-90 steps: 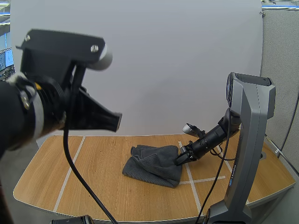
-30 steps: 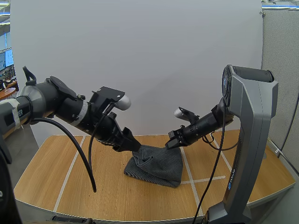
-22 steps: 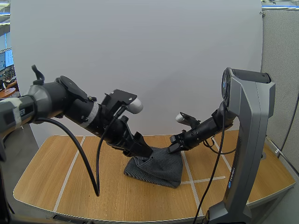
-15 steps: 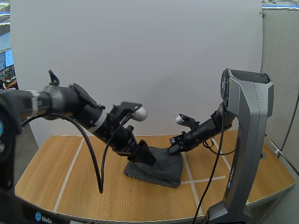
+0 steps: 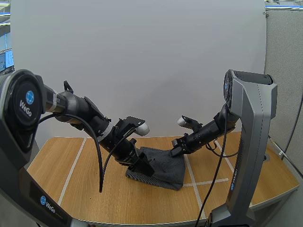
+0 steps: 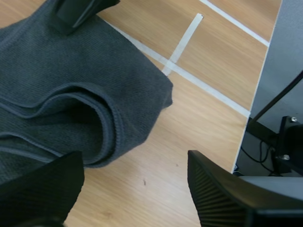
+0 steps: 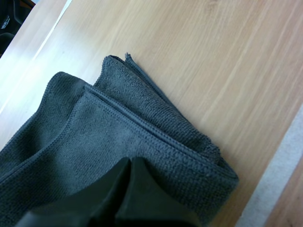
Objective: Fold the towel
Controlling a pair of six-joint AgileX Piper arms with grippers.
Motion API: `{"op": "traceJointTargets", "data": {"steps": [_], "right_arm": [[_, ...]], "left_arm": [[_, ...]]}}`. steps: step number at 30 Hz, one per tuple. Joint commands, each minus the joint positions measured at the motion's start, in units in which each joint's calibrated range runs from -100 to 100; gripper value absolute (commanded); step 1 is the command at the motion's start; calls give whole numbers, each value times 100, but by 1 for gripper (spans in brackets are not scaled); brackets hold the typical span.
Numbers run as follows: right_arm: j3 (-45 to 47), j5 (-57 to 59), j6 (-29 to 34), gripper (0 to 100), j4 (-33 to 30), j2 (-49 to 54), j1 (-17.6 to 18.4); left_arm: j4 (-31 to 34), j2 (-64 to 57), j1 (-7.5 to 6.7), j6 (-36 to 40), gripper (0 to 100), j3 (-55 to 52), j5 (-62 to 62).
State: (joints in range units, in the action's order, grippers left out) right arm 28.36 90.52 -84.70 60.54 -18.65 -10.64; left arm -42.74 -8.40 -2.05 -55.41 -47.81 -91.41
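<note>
- Grey towel (image 5: 163, 164) lies folded on tabletop (image 5: 90, 191).
- Left claw (image 5: 146, 170) open at its edge; right claw (image 5: 174, 151) closed above it.
- We should pinch all layers squarely.

Robotics lab: two robot arms (image 5: 90, 118) work over a wooden table (image 5: 52, 175) marked with white tape lines (image 5: 70, 172), a white screen (image 5: 142, 56) at 12 o'clock, grey office partition (image 5: 284, 71) at 3 o'clock, lit monitors (image 5: 4, 59) at 9 o'clock.
</note>
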Motion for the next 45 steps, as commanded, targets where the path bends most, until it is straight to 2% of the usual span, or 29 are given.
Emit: {"op": "traceJointTargets", "data": {"steps": [1, 7, 10, 14, 16, 23, 25, 26, 27, 31, 32, 33, 40, 42, 45], "right_arm": [[-9, 15, -51, 0, -30, 15, -1], [-9, 15, -31, 0, -30, 15, -1], [-9, 15, -31, 0, -30, 15, -1], [-9, 15, -30, 0, -40, 15, -1], [-9, 15, -19, 0, -33, 15, -1], [-9, 52, 6, 0, -127, 15, -1], [-9, 52, 6, 0, -127, 15, -1], [-9, 52, 6, 0, -127, 15, -1], [-9, 52, 6, 0, -127, 15, -1], [-9, 52, 6, 0, -127, 15, -1], [-9, 52, 6, 0, -127, 15, -1], [-9, 52, 6, 0, -127, 15, -1], [-9, 52, 6, 0, -127, 15, -1], [-9, 52, 6, 0, -127, 15, -1], [-9, 52, 6, 0, -143, 15, -1]], "left_arm": [[-255, 14, -23, -156, 100, 85, 146], [-410, 20, -45, -217, 100, 489, 286], [-305, 68, -216, -217, 100, 486, 725], [-156, 382, -548, -159, 100, 498, 1081], [-19, 564, -632, -97, 100, 498, 1176], [170, 814, -625, -29, 100, 543, 1517], [186, 814, -625, -43, 92, 544, 1572], [212, 814, -625, -43, 83, 544, 1572], [298, 814, -625, -43, 72, 544, 1552], [491, 814, -625, 15, 14, 544, 1212], [539, 814, -625, 14, 4, 544, 1162], [599, 814, -625, 47, 0, 544, 1102], [1321, 814, -604, 318, 0, 528, 134], [1362, 814, -533, 317, 0, 528, -155], [1389, 814, -346, 299, 0, 528, -390]]}}
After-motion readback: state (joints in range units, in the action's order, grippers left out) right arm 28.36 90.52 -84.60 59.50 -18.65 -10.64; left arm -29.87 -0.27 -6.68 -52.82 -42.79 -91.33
